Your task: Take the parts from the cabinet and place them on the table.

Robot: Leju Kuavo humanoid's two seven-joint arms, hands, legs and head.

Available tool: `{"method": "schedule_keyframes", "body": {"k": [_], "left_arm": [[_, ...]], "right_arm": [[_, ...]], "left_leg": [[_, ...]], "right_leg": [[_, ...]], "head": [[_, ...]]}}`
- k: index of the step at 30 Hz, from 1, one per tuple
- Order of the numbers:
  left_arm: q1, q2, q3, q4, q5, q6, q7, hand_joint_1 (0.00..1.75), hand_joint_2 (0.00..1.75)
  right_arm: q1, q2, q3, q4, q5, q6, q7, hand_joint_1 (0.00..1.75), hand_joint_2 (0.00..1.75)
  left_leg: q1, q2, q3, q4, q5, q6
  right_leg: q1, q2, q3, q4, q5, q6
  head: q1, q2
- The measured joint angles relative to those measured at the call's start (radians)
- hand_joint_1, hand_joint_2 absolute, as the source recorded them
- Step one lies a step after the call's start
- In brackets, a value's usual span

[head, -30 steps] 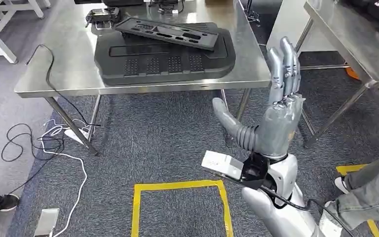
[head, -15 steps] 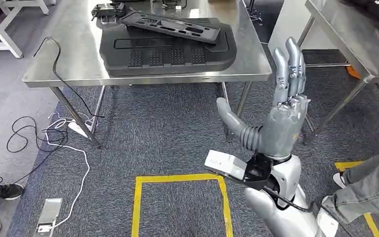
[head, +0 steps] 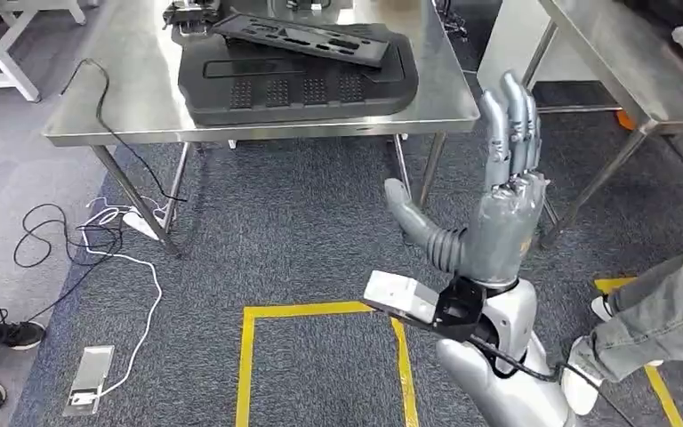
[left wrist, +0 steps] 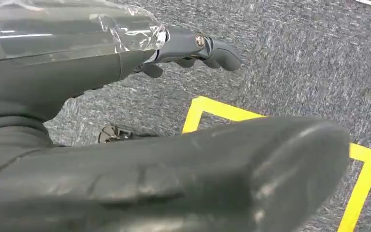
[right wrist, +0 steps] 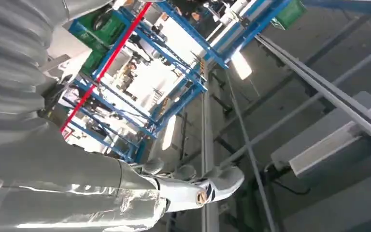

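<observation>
Parts lie on the steel bench (head: 142, 116): a large black moulded panel (head: 298, 84) rests flat on the bench top, a slimmer black slotted panel (head: 307, 37) lies tilted across the far edge of the large one, and a small dark part (head: 191, 13) sits just beside the slim panel toward the far left of the bench. A black cable (head: 107, 98) trails over the near left edge of the bench and down to the grey carpet (head: 276, 231), where white and black leads (head: 98, 245) coil near the bench leg.

The right hand (head: 502, 205) is raised in front of the near right corner of the bench, palm upright, fingers straight and close together, thumb spread out to the side; it holds nothing. In the right wrist view the same hand (right wrist: 125, 188) points up toward ceiling beams and blue racking. The left hand (left wrist: 188, 46) hangs over the carpet with its fingers together and nothing in them, above a yellow tape square (left wrist: 362, 164) on the floor. A person's leg in grey trousers (head: 667, 316) stands on the carpet to the right of the bench, near a second steel bench (head: 618, 62).
</observation>
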Motion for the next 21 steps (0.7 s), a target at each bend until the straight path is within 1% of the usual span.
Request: {"method": "schedule_keyframes", "body": {"k": [1,2,3,4,5,6,7,8,9,10,11,12,13,14,15,16,17,18,19,20,21], "left_arm": [[0.000,0.000,0.000,0.000,0.000,0.000,0.000,0.00,0.00],[-0.001,-0.001,0.000,0.000,0.000,0.000,0.000,0.00,0.00],[-0.002,-0.001,0.000,0.000,0.000,0.000,0.000,0.00,0.00],[-0.001,-0.001,0.000,0.000,0.000,0.000,0.000,0.00,0.00],[-0.001,-0.001,0.000,0.000,0.001,0.000,0.000,0.00,0.00],[0.000,-0.001,0.000,0.000,0.001,0.000,0.000,0.00,0.00],[0.000,-0.001,0.000,0.000,0.002,0.000,0.000,0.00,0.00],[0.001,-0.001,0.000,0.000,0.002,0.000,0.000,0.00,0.00],[0.001,-0.001,0.000,0.000,0.002,0.000,0.000,0.00,0.00],[0.001,-0.001,0.000,0.000,0.002,0.000,0.000,0.00,0.00],[0.000,-0.001,0.000,0.000,0.003,0.000,0.000,0.00,0.00],[0.000,-0.001,0.000,0.000,0.006,0.000,0.000,0.00,0.00],[0.000,-0.001,0.000,0.000,0.006,0.000,0.000,0.00,0.00],[0.000,-0.001,0.000,0.000,0.007,0.000,0.000,0.00,0.00],[0.000,-0.001,0.000,0.000,0.007,0.000,0.000,0.00,0.00],[0.001,-0.001,0.000,0.000,0.008,0.000,0.000,0.00,0.00],[0.001,0.000,0.000,0.000,0.008,0.000,0.000,0.00,0.00],[0.001,0.000,0.000,0.000,0.008,0.001,0.000,0.00,0.00],[0.001,0.000,0.000,0.000,0.008,0.001,0.000,0.00,0.00],[0.001,0.000,0.000,0.000,0.008,0.001,0.000,0.00,0.00],[0.002,0.000,0.000,0.000,0.008,0.001,0.000,0.00,0.00]], "right_arm": [[0.001,0.000,0.000,0.000,0.000,0.000,0.000,0.00,1.75],[0.002,0.000,0.000,0.000,-0.002,0.000,0.000,0.00,1.75],[0.002,0.000,0.000,0.000,-0.002,0.000,0.000,0.00,1.75],[0.002,0.000,0.000,0.000,-0.005,0.000,0.000,0.00,1.75],[0.003,0.000,0.000,0.000,-0.006,0.000,-0.001,0.00,1.75],[0.004,0.000,0.000,0.000,-0.011,0.000,-0.001,0.00,1.75],[0.005,0.000,0.000,0.001,-0.015,0.000,-0.001,0.00,1.75],[0.006,0.000,0.000,0.003,-0.017,0.000,-0.001,0.00,1.75],[0.006,0.000,0.000,0.003,-0.017,0.000,-0.001,0.00,1.75],[0.005,0.000,0.000,0.003,-0.017,0.000,-0.001,0.00,1.75],[0.004,0.000,0.000,0.003,-0.018,0.000,-0.001,0.00,1.75],[0.002,0.000,0.000,0.003,-0.019,0.000,-0.001,0.00,1.75],[0.002,0.000,0.000,0.003,-0.019,0.000,-0.001,0.00,1.75],[0.002,0.000,0.000,0.003,-0.019,0.000,-0.001,0.00,1.75],[0.002,-0.002,0.000,0.003,-0.019,0.000,-0.001,0.00,1.75],[0.002,-0.002,0.000,0.003,-0.020,0.000,-0.001,0.00,1.75],[0.000,-0.002,0.000,0.004,-0.019,0.000,-0.001,0.00,1.75],[0.000,-0.002,0.000,0.004,-0.019,0.000,-0.001,0.00,1.75],[0.000,-0.002,0.000,0.004,-0.019,0.000,0.000,0.00,1.75],[0.000,-0.002,0.000,0.004,-0.018,0.000,0.002,0.00,1.75],[0.000,-0.002,0.000,0.005,-0.018,0.000,0.003,0.00,1.75]], "left_leg": [[0.006,0.001,-0.004,-0.009,0.010,0.012],[0.009,0.009,-0.009,-0.013,0.020,0.024],[0.008,0.009,-0.019,-0.014,0.027,0.033],[0.007,0.010,-0.031,-0.012,0.035,0.038],[0.005,0.011,-0.042,-0.010,0.041,0.040],[0.003,0.011,-0.054,-0.008,0.047,0.040],[0.002,0.011,-0.064,-0.005,0.052,0.040],[0.002,0.011,-0.074,-0.001,0.057,0.039],[0.002,0.011,-0.081,0.003,0.060,0.037],[0.002,0.011,-0.086,0.007,0.062,0.035],[0.002,0.011,-0.089,0.012,0.063,0.032],[-0.002,0.011,-0.096,0.016,0.066,0.028],[-0.002,0.011,-0.099,0.017,0.072,0.020],[-0.002,0.010,-0.100,0.018,0.076,0.012],[0.000,0.010,-0.101,0.016,0.082,0.006],[-0.005,0.009,-0.102,0.015,0.087,0.000],[0.000,0.005,-0.107,0.027,0.072,-0.004],[-0.001,0.003,-0.121,0.061,0.031,-0.010],[0.003,0.003,-0.144,0.122,-0.019,-0.015],[0.005,0.003,-0.172,0.206,-0.072,-0.021],[0.007,0.003,-0.191,0.273,-0.105,-0.024]], "right_leg": [[0.003,0.001,-0.003,0.000,0.004,0.007],[-0.003,0.003,-0.009,0.017,-0.022,0.011],[-0.002,0.004,-0.029,0.060,-0.071,0.014],[-0.003,0.004,-0.055,0.134,-0.127,0.018],[-0.002,0.005,-0.082,0.213,-0.171,0.021],[-0.002,0.005,-0.104,0.285,-0.199,0.024],[-0.002,0.005,-0.105,0.314,-0.199,0.025],[-0.002,0.004,-0.081,0.291,-0.174,0.024],[-0.002,0.004,-0.037,0.230,-0.140,0.022],[-0.002,0.004,0.024,0.133,-0.103,0.018],[-0.002,0.004,0.082,0.040,-0.080,0.014],[0.001,0.004,0.108,-0.011,-0.099,0.009],[0.005,0.007,0.102,-0.011,-0.088,0.005],[0.007,0.007,0.098,-0.015,-0.086,0.005],[0.008,0.008,0.094,-0.012,-0.084,0.000],[0.004,0.008,0.091,-0.018,-0.076,-0.010],[-0.005,0.001,0.087,-0.026,-0.065,-0.020],[-0.004,0.002,0.079,-0.028,-0.057,-0.028],[-0.004,0.001,0.069,-0.027,-0.051,-0.033],[-0.004,0.000,0.058,-0.025,-0.046,-0.034],[-0.003,-0.001,0.048,-0.023,-0.040,-0.034]], "head": [[0.002,0.000],[0.001,0.000],[0.009,0.000],[0.014,0.000],[0.015,0.000],[0.015,0.000],[0.016,0.000],[0.017,0.000],[0.018,0.000],[0.020,0.000],[0.023,0.000],[0.025,0.000],[0.024,0.000],[0.025,0.000],[0.024,0.000],[0.024,0.000],[0.024,0.000],[0.016,0.000],[0.008,0.000],[0.006,0.000],[0.005,0.000]]}}
